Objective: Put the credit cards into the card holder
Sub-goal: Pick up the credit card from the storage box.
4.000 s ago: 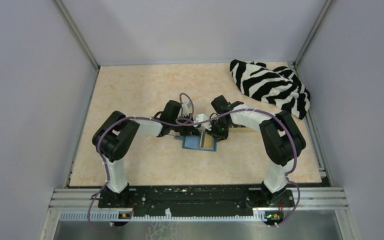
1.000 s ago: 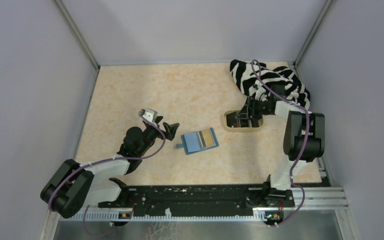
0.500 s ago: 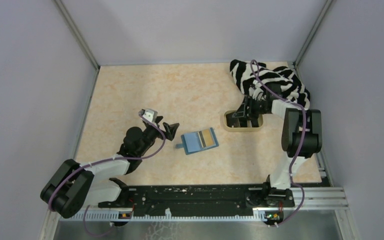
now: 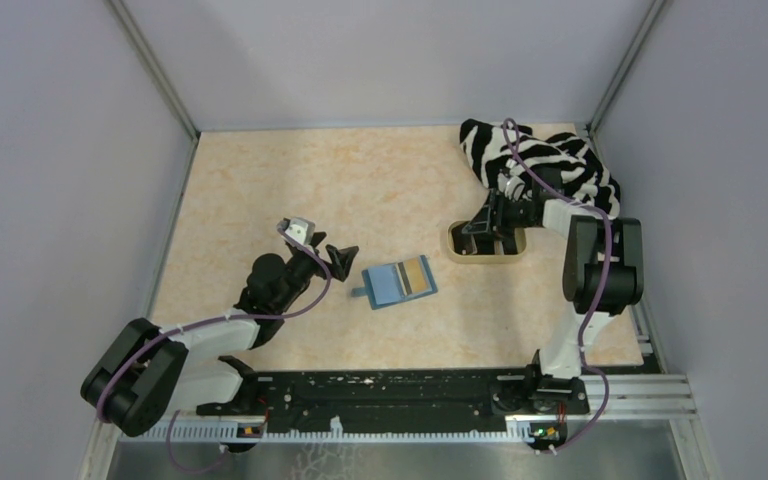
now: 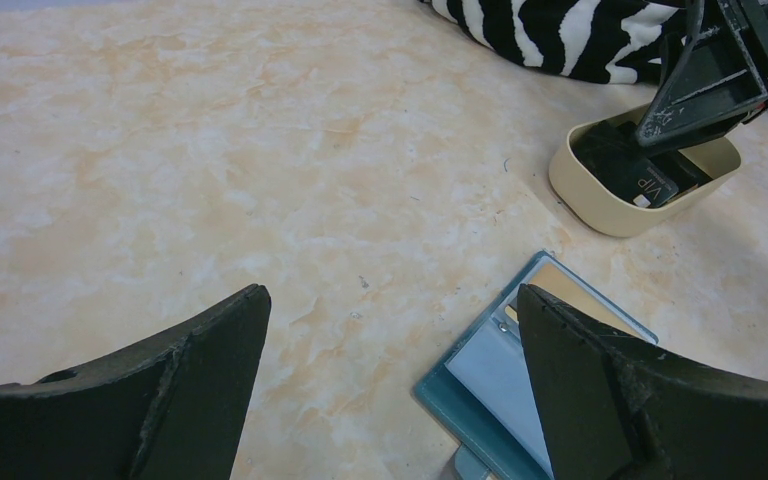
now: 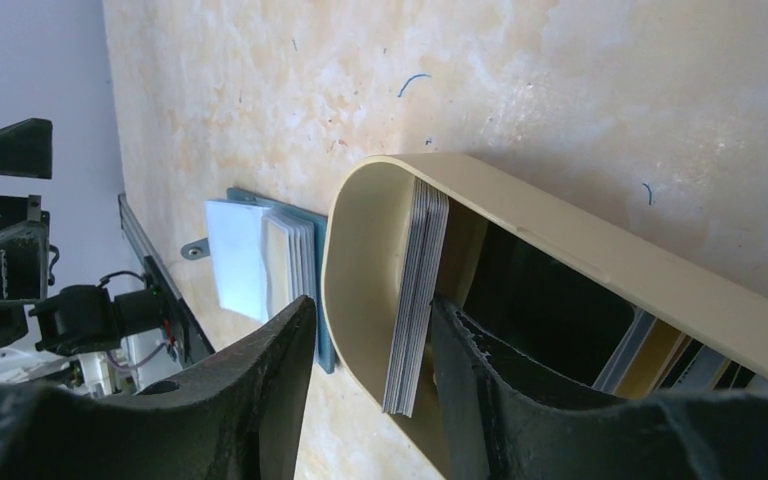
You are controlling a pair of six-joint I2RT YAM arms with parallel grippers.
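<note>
The teal card holder [image 4: 392, 284] lies open on the table with an orange-gold card [image 4: 418, 273] in its right half. It also shows in the left wrist view as the card holder [image 5: 495, 375]. Black credit cards [image 5: 643, 180] lie in the tan tray [image 4: 508, 257]. In the right wrist view a stack of cards [image 6: 415, 300] stands on edge against the tray's end wall [image 6: 355, 250]. My right gripper [image 6: 372, 303] is open astride that wall and stack, one finger inside touching the cards, the other just outside. My left gripper [image 5: 390, 295] is wide open, left of the holder, holding nothing.
A zebra-striped cloth [image 4: 540, 170] is heaped at the back right corner, just behind the tray. Grey walls close the table on three sides. The arms' base rail [image 4: 390, 390] runs along the near edge.
My right gripper has tilted a little toward the tray's left end and its jaws have opened partway around the card stack. The left arm has moved up and away from the card holder, which has barely moved.
</note>
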